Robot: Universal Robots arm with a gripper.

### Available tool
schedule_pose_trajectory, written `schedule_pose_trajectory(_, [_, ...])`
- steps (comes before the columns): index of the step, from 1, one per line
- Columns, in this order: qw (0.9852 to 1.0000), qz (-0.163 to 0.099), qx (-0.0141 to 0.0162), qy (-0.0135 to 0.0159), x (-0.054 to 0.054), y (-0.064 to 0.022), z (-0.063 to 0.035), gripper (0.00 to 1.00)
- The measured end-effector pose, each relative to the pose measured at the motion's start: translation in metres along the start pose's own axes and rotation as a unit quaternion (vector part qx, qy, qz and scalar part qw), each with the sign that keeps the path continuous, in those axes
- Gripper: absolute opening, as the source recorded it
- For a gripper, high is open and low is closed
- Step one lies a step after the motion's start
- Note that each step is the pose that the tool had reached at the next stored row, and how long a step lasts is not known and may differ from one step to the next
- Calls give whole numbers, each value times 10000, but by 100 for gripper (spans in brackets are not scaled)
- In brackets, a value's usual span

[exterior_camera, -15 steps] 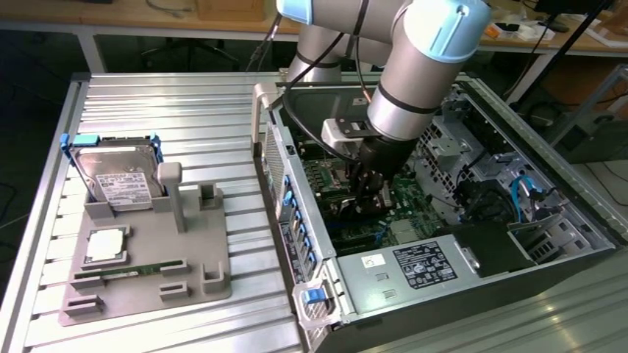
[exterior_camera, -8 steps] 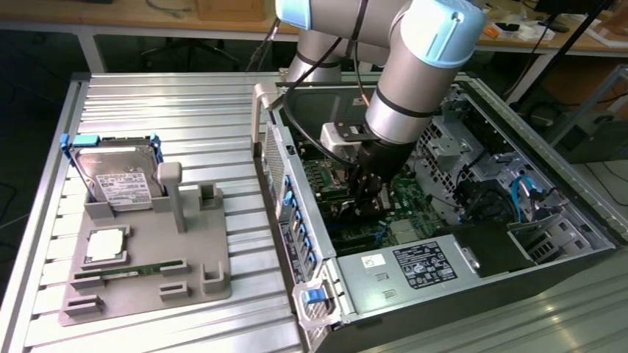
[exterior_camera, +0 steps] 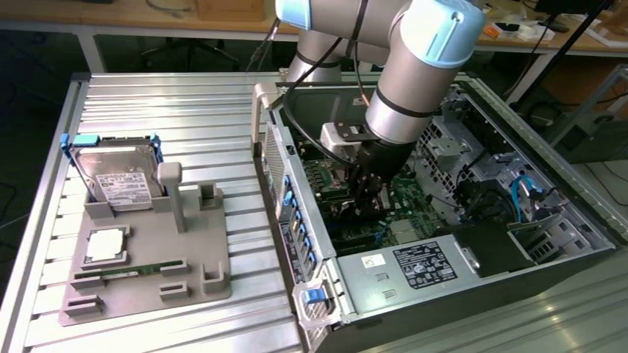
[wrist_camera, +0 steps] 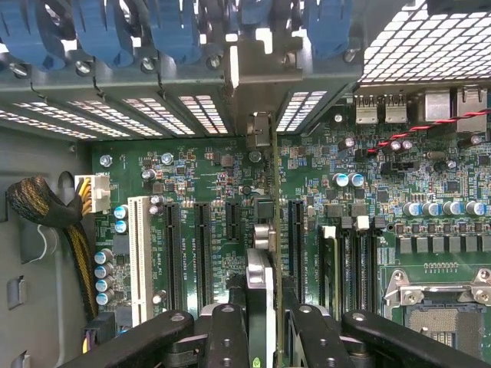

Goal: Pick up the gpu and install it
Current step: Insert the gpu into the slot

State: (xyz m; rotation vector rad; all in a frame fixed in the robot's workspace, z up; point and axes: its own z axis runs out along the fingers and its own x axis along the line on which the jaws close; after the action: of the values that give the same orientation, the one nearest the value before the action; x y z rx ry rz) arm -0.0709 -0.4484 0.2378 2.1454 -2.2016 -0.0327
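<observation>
My gripper (exterior_camera: 367, 193) is down inside the open computer case (exterior_camera: 510, 132), over the green motherboard (wrist_camera: 199, 165). It is shut on the gpu (wrist_camera: 266, 230), a thin card that the wrist view sees edge-on between the two black fingers (wrist_camera: 224, 330). The card stands upright on its long edge, in line with the black expansion slots (wrist_camera: 202, 245). Its pale metal bracket end (wrist_camera: 259, 130) reaches the slotted rear panel of the case. Whether the card's edge sits in a slot I cannot tell. In the exterior view the arm hides most of the card.
On the exterior view's left a grey holder (exterior_camera: 201, 243) carries a hard drive in a blue frame (exterior_camera: 116, 175), a silver chip (exterior_camera: 104, 245) and a green memory stick (exterior_camera: 129, 271). Blue slot latches (wrist_camera: 107, 31), a cable bundle (wrist_camera: 42, 211) and the CPU socket (wrist_camera: 449, 307) surround the card.
</observation>
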Motion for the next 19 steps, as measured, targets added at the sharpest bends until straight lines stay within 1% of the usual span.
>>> schedule_pose_trajectory(15, [10000, 0, -1, 3, 0, 0, 13, 27])
schedule_pose_trajectory(19, [10000, 0, 0, 0, 0, -1, 16, 27])
